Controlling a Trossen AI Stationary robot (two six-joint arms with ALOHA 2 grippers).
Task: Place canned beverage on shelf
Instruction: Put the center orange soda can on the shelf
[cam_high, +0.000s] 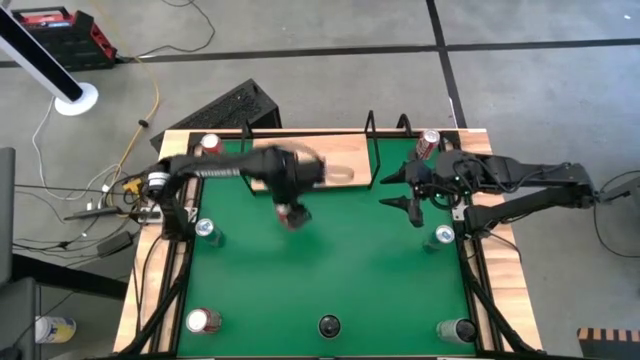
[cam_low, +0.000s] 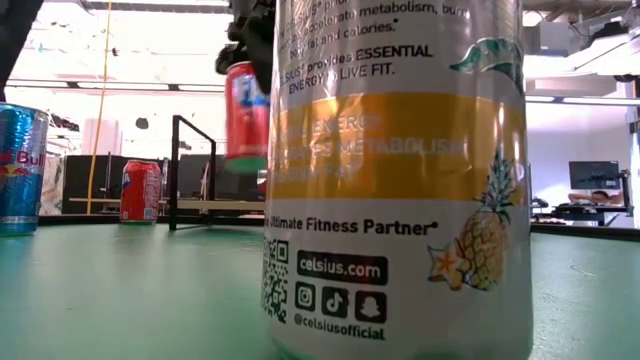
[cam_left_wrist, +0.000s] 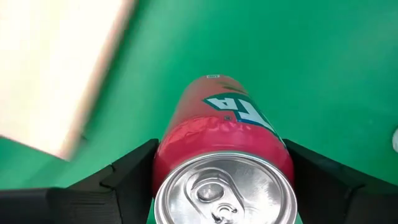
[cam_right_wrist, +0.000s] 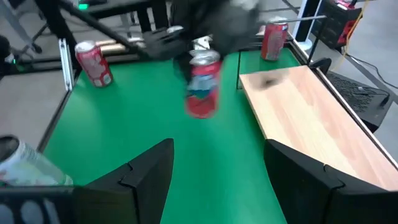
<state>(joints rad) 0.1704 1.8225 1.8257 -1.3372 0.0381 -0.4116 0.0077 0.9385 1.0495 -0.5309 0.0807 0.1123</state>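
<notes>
My left gripper (cam_left_wrist: 221, 146) is shut on a red canned beverage (cam_left_wrist: 221, 134), which hangs above the green table top (cam_high: 340, 270) just in front of the shelf. From the side the can (cam_low: 247, 115) is seen well above the table, and it also shows in the right wrist view (cam_right_wrist: 204, 84). The shelf (cam_high: 345, 165) is a light-wood board with black rod frames at its ends, standing at the table's far edge. My right gripper (cam_high: 402, 192) waits open near the shelf's right end, with nothing between its fingers (cam_right_wrist: 155, 168). My left gripper pinches the can between its two fingers, on opposite sides of its wall just under the top rim (cam_left_wrist: 163, 155). The fingers come from above and point down. The can hangs below them, top up and slightly tilted, clear of the table.
Other cans stand around the table: red ones at the far corners (cam_high: 210, 145) (cam_high: 430, 140), silver ones by the side edges (cam_high: 207, 230) (cam_high: 443, 236), two at the near corners (cam_high: 203, 320) (cam_high: 455, 328). A tall white can (cam_low: 400, 180) fills the low view.
</notes>
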